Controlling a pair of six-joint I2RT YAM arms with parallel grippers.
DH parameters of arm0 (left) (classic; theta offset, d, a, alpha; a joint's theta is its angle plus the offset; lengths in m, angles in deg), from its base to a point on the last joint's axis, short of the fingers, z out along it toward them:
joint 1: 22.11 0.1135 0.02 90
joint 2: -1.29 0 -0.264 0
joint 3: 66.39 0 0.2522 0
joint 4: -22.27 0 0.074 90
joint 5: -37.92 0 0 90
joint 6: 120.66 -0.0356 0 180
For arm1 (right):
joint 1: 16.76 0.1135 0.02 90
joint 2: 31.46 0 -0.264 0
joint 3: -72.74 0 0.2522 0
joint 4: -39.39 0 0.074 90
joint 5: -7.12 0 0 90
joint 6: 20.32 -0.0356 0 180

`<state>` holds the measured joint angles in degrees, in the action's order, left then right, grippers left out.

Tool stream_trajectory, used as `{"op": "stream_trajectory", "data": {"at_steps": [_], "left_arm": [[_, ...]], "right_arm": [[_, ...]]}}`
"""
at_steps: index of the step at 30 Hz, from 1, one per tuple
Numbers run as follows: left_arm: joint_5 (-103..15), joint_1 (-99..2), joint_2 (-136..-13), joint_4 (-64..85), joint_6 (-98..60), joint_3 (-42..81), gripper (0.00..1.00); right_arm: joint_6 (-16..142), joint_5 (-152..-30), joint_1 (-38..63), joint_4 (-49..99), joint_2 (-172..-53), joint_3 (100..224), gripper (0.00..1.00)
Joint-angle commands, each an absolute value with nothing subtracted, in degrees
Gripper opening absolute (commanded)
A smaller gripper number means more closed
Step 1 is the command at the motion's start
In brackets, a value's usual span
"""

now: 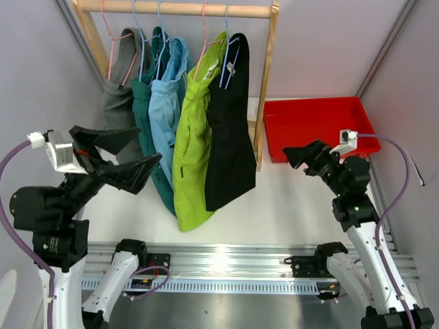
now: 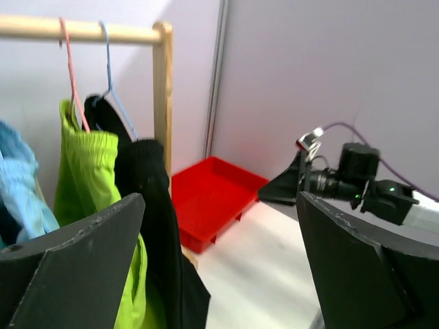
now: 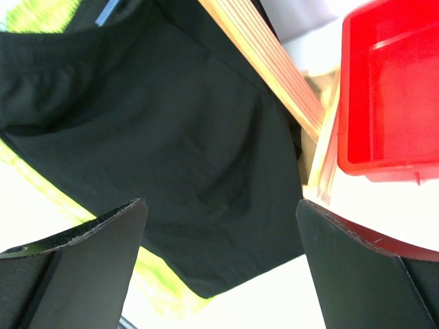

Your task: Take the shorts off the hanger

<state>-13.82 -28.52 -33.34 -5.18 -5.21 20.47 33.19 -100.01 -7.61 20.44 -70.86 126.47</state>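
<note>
Five pairs of shorts are hung in a row on a wooden rack (image 1: 171,8) at the far left of the white table (image 1: 295,205). From left to right they are the grey shorts (image 1: 118,99), the dark teal shorts (image 1: 143,103), the light blue shorts (image 1: 164,113), the lime green shorts (image 1: 192,161) and the black shorts (image 1: 230,144), each pressed against its neighbour. The lime green pair is carried by a pink hanger (image 2: 72,89) and the black pair by a blue hanger (image 2: 113,82), both hooked over the top bar close to the rack's right post. A red tray (image 1: 315,127) is placed just to the right of that post, at the far right of the table. The left gripper (image 1: 147,145) is held raised at the near left, its fingers spread wide and pointed towards the row of shorts, with nothing between them. Its tips are seen near the dark teal pair, though contact cannot be judged. The right gripper (image 1: 295,156) is held above the table by the tray's near left corner, turned towards the black shorts and apart from them. In the right wrist view its fingers are spread wide with nothing gripped, and black cloth is seen beyond them. A metal rail (image 1: 219,264) is fixed along the near edge.
</note>
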Motion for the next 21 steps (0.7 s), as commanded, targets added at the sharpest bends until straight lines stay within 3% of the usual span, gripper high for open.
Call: {"op": "stream_trajectory", "data": {"at_steps": [1, 3, 6, 8, 10, 12, 15, 21], "left_arm": [[-9.56, -28.61, -33.44, -1.1, -2.64, 17.02, 0.99], [-4.38, -28.61, -30.62, 17.18, 4.36, 9.62, 0.99], [-7.23, -28.61, -29.37, 25.55, 10.64, 3.1, 0.99], [-10.93, -28.61, -32.09, 20.14, 8.12, 5.88, 0.96], [-11.73, -28.61, -34.99, 13.05, 4.69, 8.36, 0.86], [-10.87, -29.13, -40.61, 8.87, -0.41, 16.61, 0.79], [-11.89, -31.85, -47.82, 5.62, -2.53, 26.17, 0.84], [-41.42, -51.54, -72.12, -22.58, -19.14, 60.48, 0.91]], "right_arm": [[32.32, -102.22, -7.27, 23.87, -73.29, 125.18, 0.99], [33.11, -102.83, -7.18, 24.13, -75.04, 125.0, 0.99], [35.21, -103.01, -7.27, 23.35, -76.63, 125.17, 0.99], [36.54, -102.75, -7.18, 22.12, -76.99, 125.52, 0.99], [37.77, -101.96, -7.18, 20.45, -76.82, 125.79, 0.99], [38.04, -100.2, -7.18, 20.09, -76.11, 125.09, 1.0], [38.13, -98.89, -7.09, 18.96, -75.14, 124.12, 0.99], [37.68, -98.62, -6.92, 16.93, -74.27, 123.86, 1.0]]}}
